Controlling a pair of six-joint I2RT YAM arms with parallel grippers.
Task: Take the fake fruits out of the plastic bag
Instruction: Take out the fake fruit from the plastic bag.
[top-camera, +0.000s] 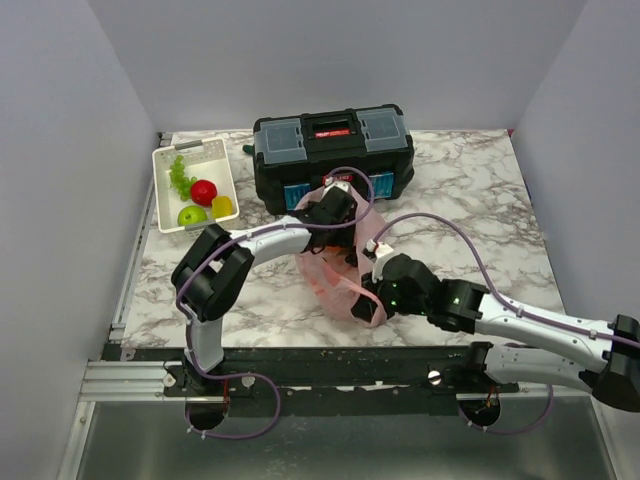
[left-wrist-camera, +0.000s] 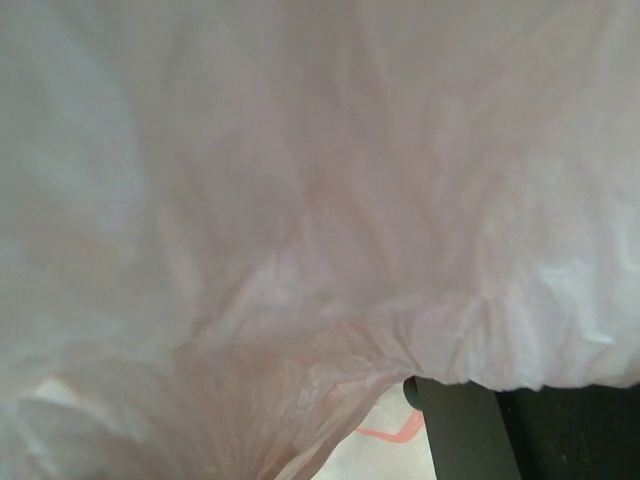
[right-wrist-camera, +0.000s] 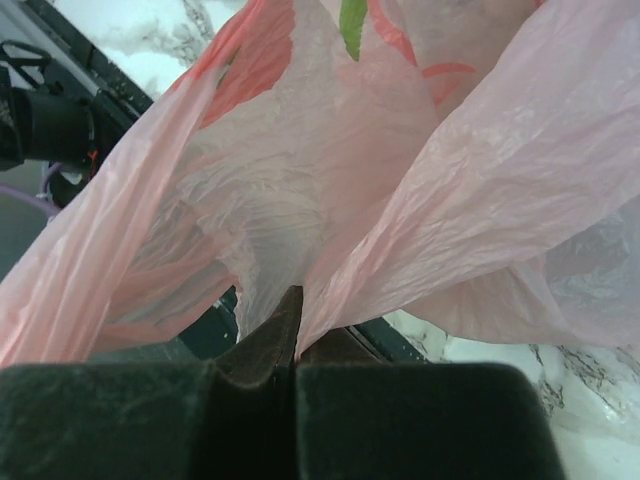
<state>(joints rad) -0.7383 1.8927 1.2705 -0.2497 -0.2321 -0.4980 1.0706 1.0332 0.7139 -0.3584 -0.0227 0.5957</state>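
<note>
The pink plastic bag lies crumpled on the marble table in front of the black toolbox. My right gripper is shut on a fold of the bag's film at its near right side; in the right wrist view the jaws pinch the film. My left gripper is at the bag's far top edge. The film covers almost all of the left wrist view; one finger shows off to the right, so the jaws stand apart. A red apple, green apple and yellow lemon lie in the white basket. No fruit shows inside the bag.
The black toolbox stands just behind the bag. The white slotted basket at the far left also holds a light green grape bunch. Grey walls enclose the table on three sides.
</note>
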